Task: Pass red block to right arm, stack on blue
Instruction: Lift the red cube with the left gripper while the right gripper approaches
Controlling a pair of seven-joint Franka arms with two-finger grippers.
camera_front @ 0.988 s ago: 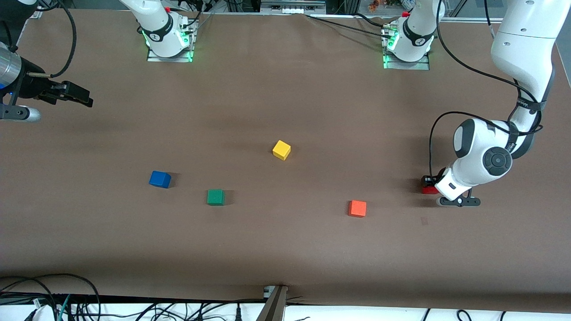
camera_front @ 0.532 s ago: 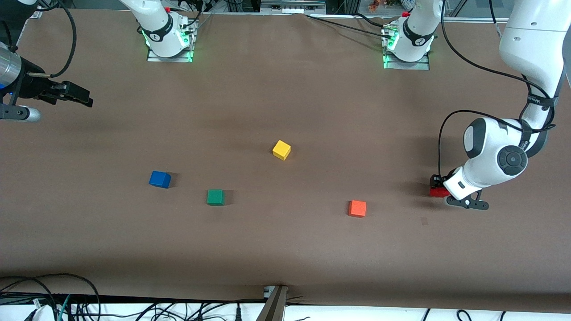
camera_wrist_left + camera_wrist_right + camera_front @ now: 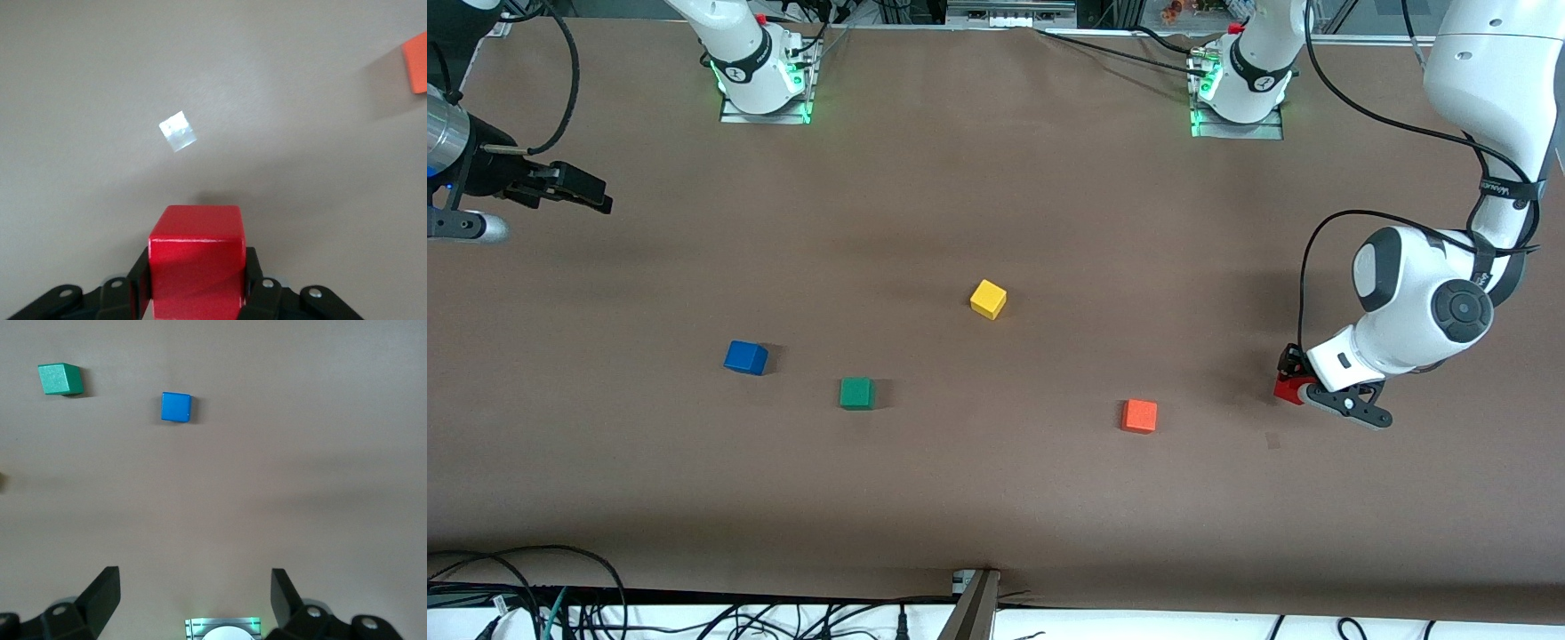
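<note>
Left gripper (image 3: 197,293) clamps the smooth, hard-edged red block (image 3: 195,263) above the matte brown table (image 3: 996,498). Right gripper (image 3: 193,593) waits, jaws spread wide, holding nothing.

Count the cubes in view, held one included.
5. Red cube in the left pincer, at the left arm's end. Orange, yellow, green and blue lie on the table, blue nearest the right arm's end.
</note>
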